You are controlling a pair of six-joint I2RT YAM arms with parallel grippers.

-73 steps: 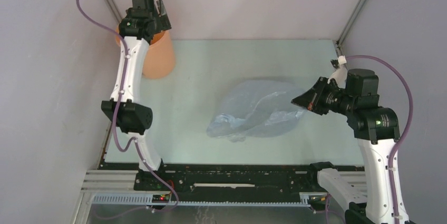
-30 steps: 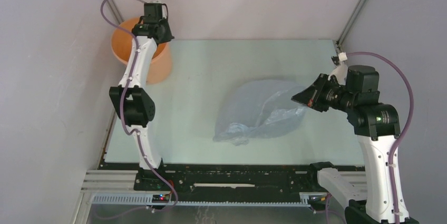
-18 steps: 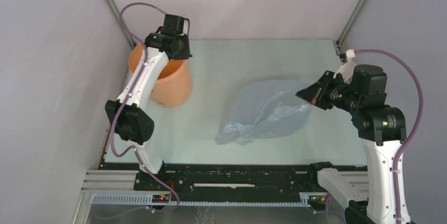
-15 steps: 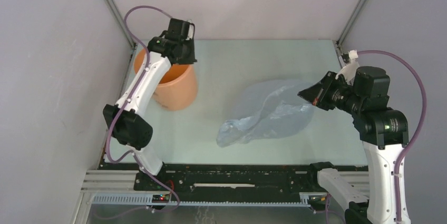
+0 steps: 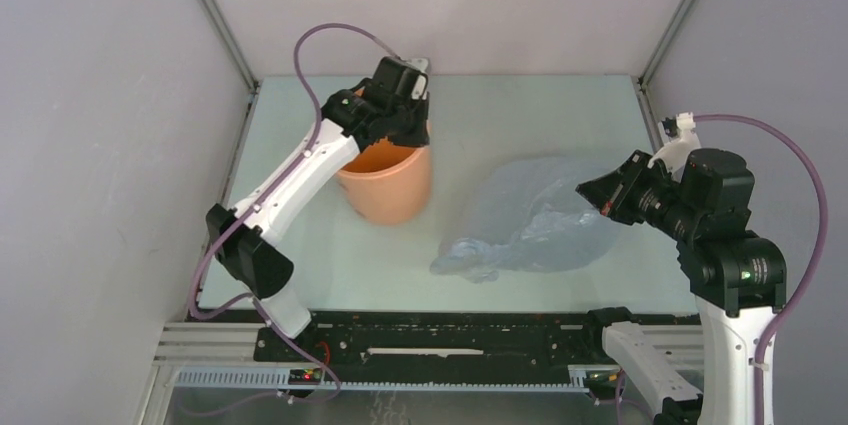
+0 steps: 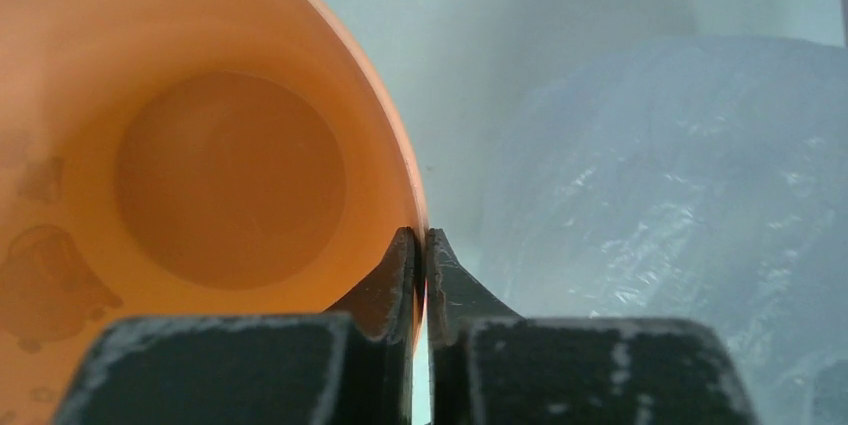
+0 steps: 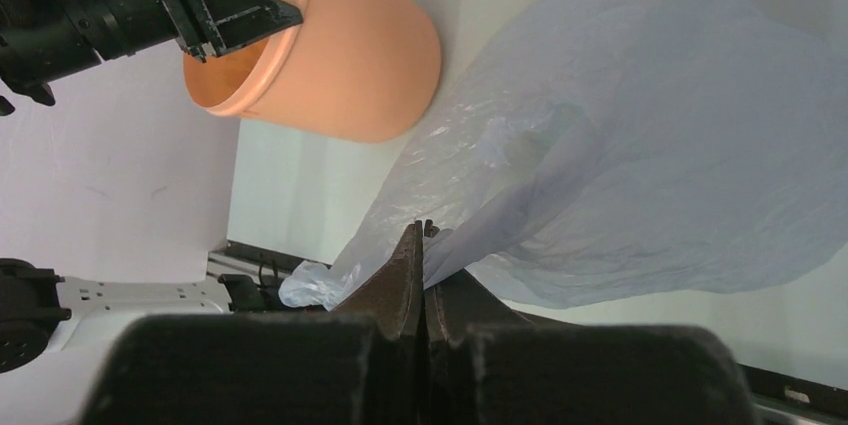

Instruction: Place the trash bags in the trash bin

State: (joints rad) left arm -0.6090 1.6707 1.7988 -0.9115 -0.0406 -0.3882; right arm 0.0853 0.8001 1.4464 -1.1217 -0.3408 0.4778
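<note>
The orange trash bin [image 5: 385, 185] stands upright left of the table's middle, and its inside shows nothing in it [image 6: 230, 175]. My left gripper [image 5: 405, 110] is shut on its right rim, one finger inside the wall and one outside [image 6: 421, 237]. The pale blue-grey trash bag [image 5: 540, 225] lies crumpled on the table just right of the bin [image 7: 340, 55]. My right gripper [image 5: 590, 193] is shut on a fold of the bag's right side [image 7: 422, 230], lifting that part of the film [image 7: 640, 145] off the surface.
The pale green table [image 5: 520, 105] is walled by grey panels on the left, back and right. A black rail [image 5: 430, 340] with the arm bases runs along the near edge. The bag's tail [image 5: 465, 263] lies close to that edge.
My left arm has carried the bin from the far-left corner rightward and nearer, up beside the bag. My right gripper has shifted a little right, drawing the bag with it.
</note>
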